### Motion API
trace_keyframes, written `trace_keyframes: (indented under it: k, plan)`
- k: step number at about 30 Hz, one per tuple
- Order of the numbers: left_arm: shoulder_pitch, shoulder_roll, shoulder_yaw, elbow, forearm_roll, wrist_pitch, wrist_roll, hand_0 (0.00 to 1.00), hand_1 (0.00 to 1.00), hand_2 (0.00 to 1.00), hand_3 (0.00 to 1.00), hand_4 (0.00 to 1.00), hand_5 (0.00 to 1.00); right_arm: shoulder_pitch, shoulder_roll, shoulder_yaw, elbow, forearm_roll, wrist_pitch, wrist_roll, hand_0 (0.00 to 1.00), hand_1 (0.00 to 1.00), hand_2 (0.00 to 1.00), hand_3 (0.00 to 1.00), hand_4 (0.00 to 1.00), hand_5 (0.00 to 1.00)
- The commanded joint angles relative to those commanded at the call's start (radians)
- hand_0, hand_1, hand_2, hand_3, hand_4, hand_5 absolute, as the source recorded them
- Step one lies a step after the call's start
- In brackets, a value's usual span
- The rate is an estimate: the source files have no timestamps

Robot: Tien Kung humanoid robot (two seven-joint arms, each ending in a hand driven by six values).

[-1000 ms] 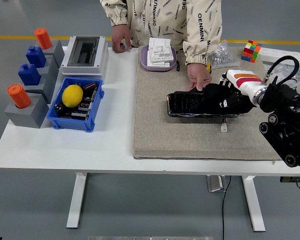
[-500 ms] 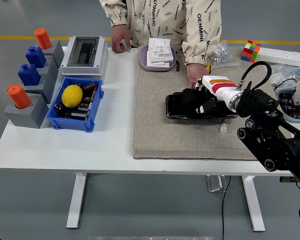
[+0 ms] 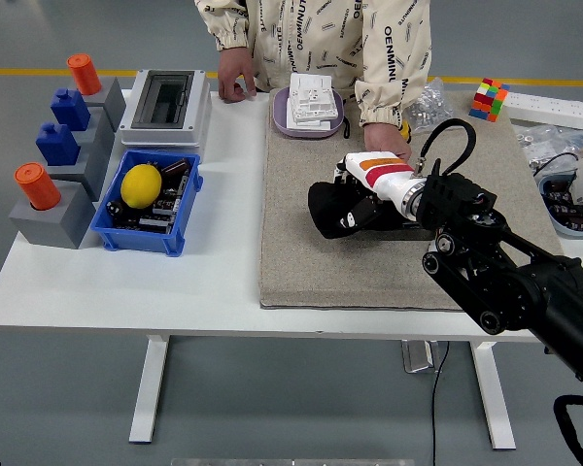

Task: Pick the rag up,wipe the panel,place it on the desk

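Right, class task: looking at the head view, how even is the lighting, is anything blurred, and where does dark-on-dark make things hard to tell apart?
Head view: lighting is soft and even, with faint shadows under the table; no strong glare; focus is sharp throughout, no motion blur; the rag and the panel are both black, so their outlines merge.

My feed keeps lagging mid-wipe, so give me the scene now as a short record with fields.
right robot hand: on the left end of the panel, gripping a dark rag
left robot hand: only just in view, at the bottom-left corner
panel: lies on the grey mat, mostly hidden under the arm
person: at the far side; one hand by the panel's far edge, the other on the table
stage: wiping, rag not yet set down
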Motion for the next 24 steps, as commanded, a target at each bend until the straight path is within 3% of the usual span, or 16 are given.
trace_keyframes:
  k: [14, 24]
  plan:
    - [-0.011, 0.002, 0.003, 0.000, -0.003, 0.000, 0.000, 0.724, 0.716, 0.767, 0.626, 0.694, 0.583, 0.058, 0.015, -0.031, 0.002, 0.003, 0.001, 0.002, 0.314, 0.420, 0.462, 0.450, 0.975, 0.105]
    - [-0.010, -0.002, -0.002, 0.000, -0.005, 0.001, 0.000, 0.725, 0.716, 0.767, 0.626, 0.693, 0.583, 0.039, 0.015, -0.031, -0.023, 0.003, 0.001, 0.004, 0.314, 0.420, 0.462, 0.449, 0.974, 0.105]
